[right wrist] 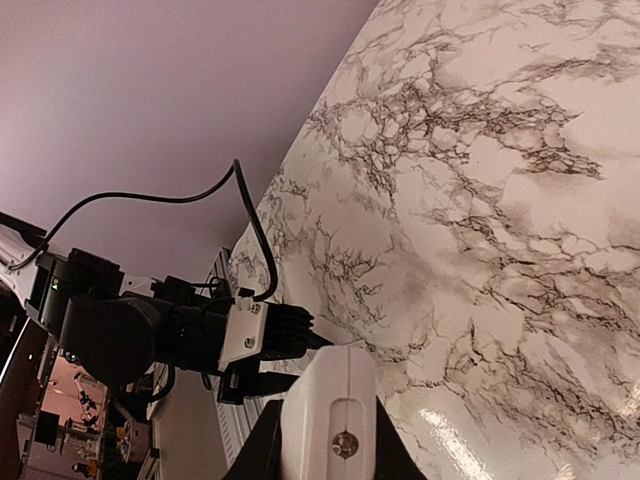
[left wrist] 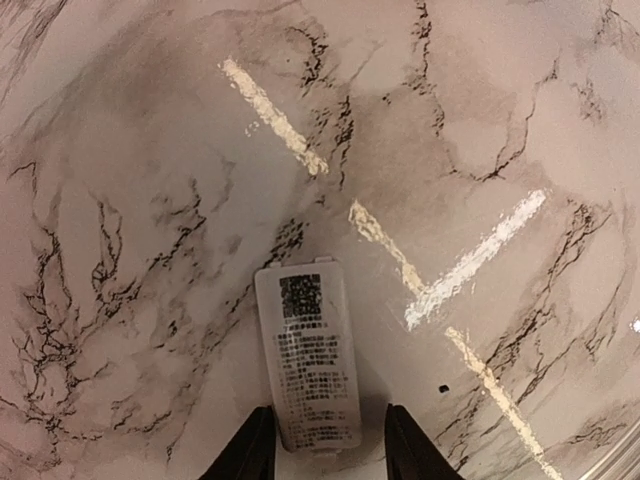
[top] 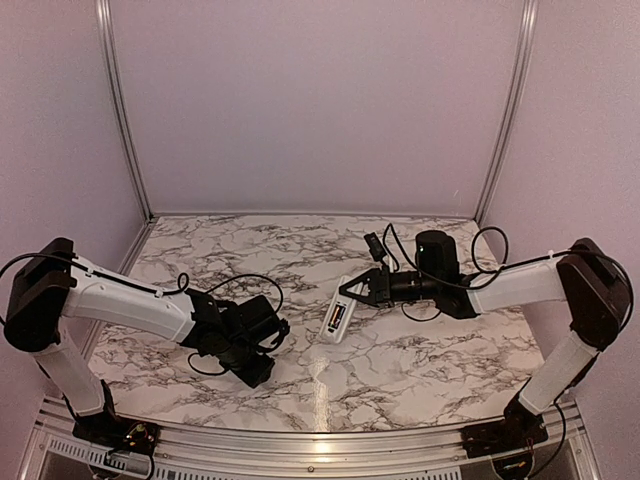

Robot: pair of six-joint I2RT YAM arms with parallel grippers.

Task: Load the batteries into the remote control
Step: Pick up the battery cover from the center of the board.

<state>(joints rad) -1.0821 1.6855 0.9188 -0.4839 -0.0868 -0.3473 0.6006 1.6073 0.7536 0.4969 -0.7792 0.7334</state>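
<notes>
Closest to the overhead camera, the left arm (top: 130,305) and right arm (top: 520,285) rise from the near edge and reach inward over the marbled surface (top: 250,250). The right end effector (top: 345,291) is closed on the far end of the remote control (top: 335,318). The remote control is a slim white bar near the middle of the surface, with a reddish recess showing on its upturned side and its free end angled toward the arm bases. In the right wrist view its gripped white end sits squeezed between the two dark fingers. Left of the remote control and nearer the bases, the left end effector (left wrist: 328,440) points down at the surface with its jaws parted. Its fingers (left wrist: 250,450) straddle the near end of a small white cover plate (left wrist: 310,355). The plate bears a printed code and fine text, and it lies flat on the surface well apart from the remote control.
</notes>
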